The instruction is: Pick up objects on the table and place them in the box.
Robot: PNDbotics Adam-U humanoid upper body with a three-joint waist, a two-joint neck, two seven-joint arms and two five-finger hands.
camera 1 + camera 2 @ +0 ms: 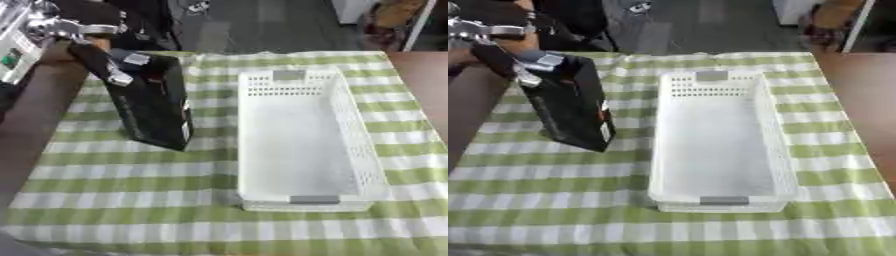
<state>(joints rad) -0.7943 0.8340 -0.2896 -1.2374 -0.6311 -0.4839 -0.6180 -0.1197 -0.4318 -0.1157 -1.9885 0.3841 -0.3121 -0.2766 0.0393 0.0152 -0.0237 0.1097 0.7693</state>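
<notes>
One hand, the robot's left hand (96, 62), grips the top of a tall black box (156, 102), fingers curled round it, tilted above the green-checked cloth (131, 200) on the table (424, 80), just left of an empty white basket (354, 130).

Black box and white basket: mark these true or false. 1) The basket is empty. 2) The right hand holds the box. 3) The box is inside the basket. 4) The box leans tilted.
1) True: the white perforated plastic basket holds nothing.
2) False: the left hand grips the tall black rectangular box; no right hand shows.
3) False: it is left of the basket, over the green checked tablecloth.
4) True.
</notes>
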